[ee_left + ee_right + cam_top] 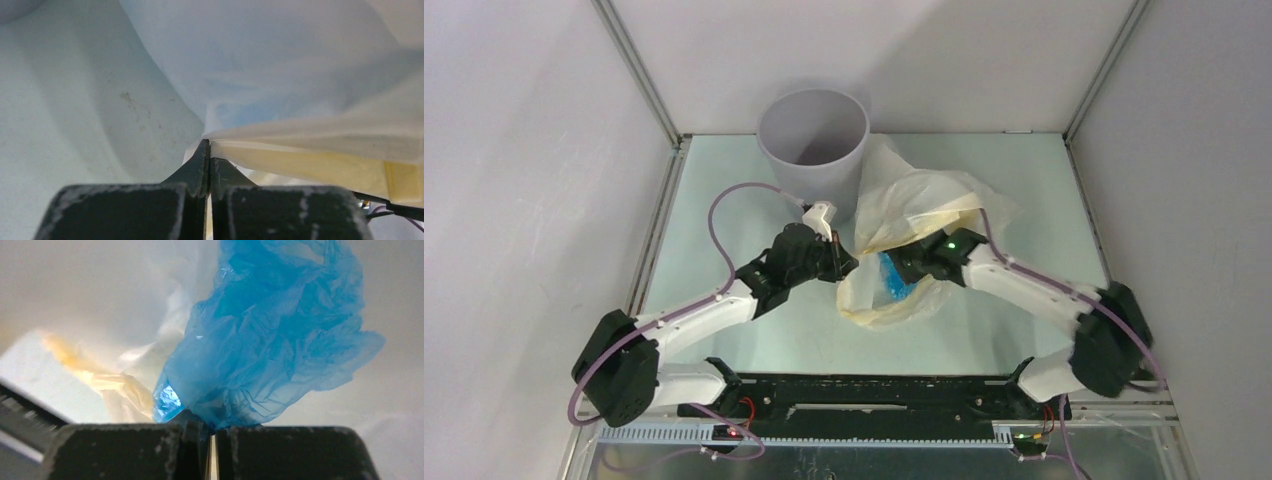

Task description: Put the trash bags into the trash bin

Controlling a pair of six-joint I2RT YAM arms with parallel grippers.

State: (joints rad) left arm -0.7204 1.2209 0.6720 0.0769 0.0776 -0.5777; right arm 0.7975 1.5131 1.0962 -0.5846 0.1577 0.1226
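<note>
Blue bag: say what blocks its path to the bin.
The yellow bag does: the blue bag, pinched in the right gripper, sits inside its mouth, and its bulk lies between there and the bin. The left gripper pinches its edge.

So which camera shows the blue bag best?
The right wrist view. There the blue bag fills about a third of the picture, crinkles and all, pinched in the shut right tool. The top view shows only a small blue patch amid the pale yellow bag. The left wrist view shows that bag, no clear blue.
</note>
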